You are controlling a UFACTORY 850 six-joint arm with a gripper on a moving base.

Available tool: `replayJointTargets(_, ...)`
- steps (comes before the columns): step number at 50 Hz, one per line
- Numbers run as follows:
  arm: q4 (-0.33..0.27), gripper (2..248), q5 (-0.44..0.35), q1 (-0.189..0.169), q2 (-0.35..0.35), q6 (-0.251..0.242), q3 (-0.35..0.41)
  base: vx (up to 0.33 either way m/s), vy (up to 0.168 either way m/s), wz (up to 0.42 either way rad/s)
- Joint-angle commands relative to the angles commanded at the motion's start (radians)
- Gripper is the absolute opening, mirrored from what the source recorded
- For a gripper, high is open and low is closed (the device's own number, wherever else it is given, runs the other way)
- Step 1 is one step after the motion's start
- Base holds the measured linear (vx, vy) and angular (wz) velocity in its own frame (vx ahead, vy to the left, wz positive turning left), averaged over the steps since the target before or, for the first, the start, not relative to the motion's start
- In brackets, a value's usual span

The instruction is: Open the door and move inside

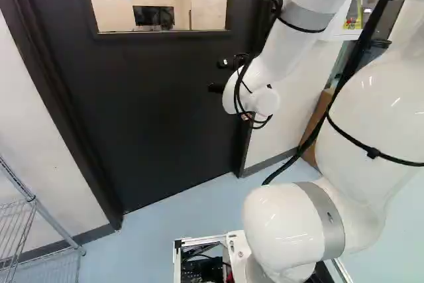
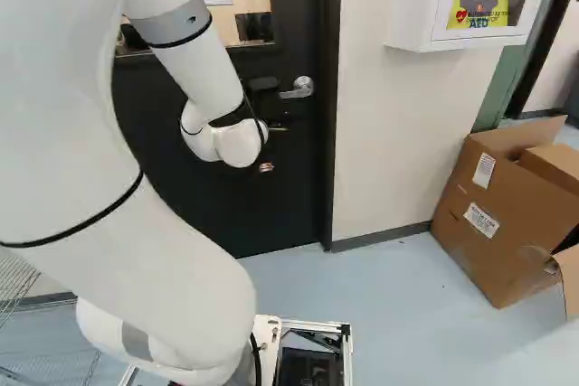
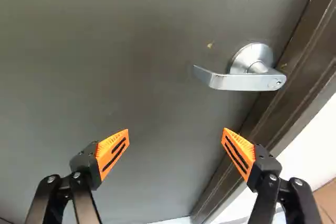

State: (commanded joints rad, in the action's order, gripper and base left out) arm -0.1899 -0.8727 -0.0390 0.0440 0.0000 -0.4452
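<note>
Ahead of my jaws [image 3: 176, 137], which stand wide apart and empty, the lever handle [image 3: 241, 81] sits on the shut door [image 3: 131, 77], near the frame [image 3: 310, 72]. I'd best shift towards the frame, straddle the lever's free end, close gently and turn it down before driving forward. Counted: one door, one lever handle, one window [image 1: 112, 8], one wall cabinet [image 2: 412, 6].

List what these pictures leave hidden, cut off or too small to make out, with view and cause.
- Dark door with a glass window: top cut off by the left base view's upper edge.
- Its latch: hidden in the wrist view by the door's edge and brown frame.
- Open brown cardboard box: contents hidden by its flaps, right base view.
- Its white paper labels: print too small there.
</note>
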Motion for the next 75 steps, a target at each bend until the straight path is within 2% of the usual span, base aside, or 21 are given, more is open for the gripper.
replayJointTargets(44, 0.000, 247, 0.000, 0.000, 0.087, 0.000, -0.022, 0.000, 0.000, 0.000)
replayJointTargets(75, 0.000, 247, 0.000, -0.011, 0.083, 0.000, -0.096, 0.000, 0.000, 0.000)
